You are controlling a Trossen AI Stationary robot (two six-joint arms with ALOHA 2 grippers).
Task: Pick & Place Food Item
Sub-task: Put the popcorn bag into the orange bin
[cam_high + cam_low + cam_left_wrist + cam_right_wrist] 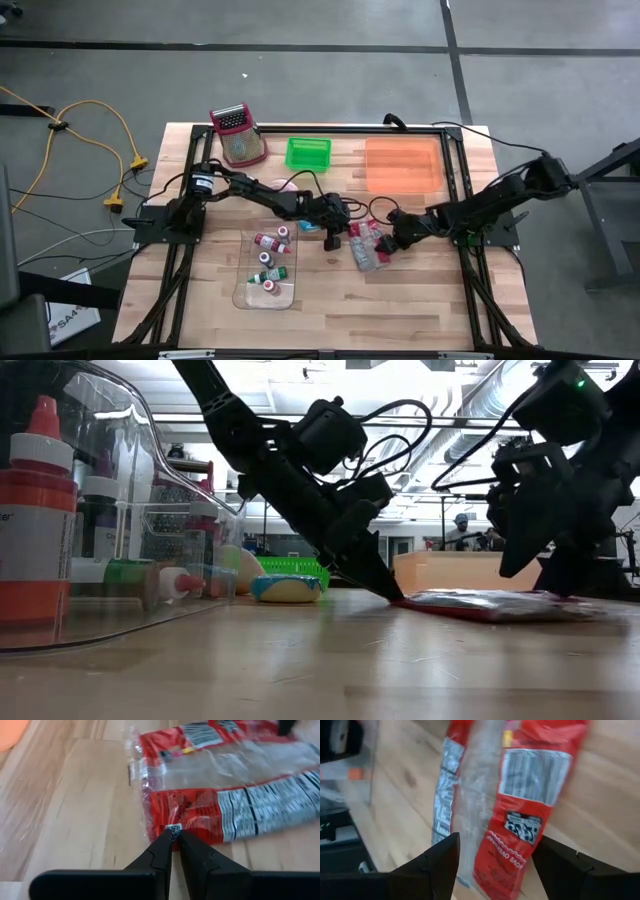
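A red and clear food packet (368,248) lies flat on the wooden table (420,310) near its middle. My left gripper (333,241) reaches in from the table's left; its shut tips (174,836) stand at the packet's left end. My right gripper (392,243) comes from the table's right and hovers open over the packet's other end. In the right wrist view its two fingers (442,862) stand on either side of the packet (520,795), just above it and apart from it. The low view shows the packet (490,605) flat on the table between the two grippers. My left gripper sets its shut fingertips (393,596) on the red edge at the packet's left end (173,827), beside a small printed code. The fingers slant down from the table's left. Whether film is caught between them, I cannot tell. The packet lies flat on the table.
A clear tray (245,290) with several small bottles lies at the near left. At the far edge stand a green basket (308,152), an orange tray (403,165) and a red basket with a grater (238,135). A small blue-rimmed item (286,588) lies left of the packet.
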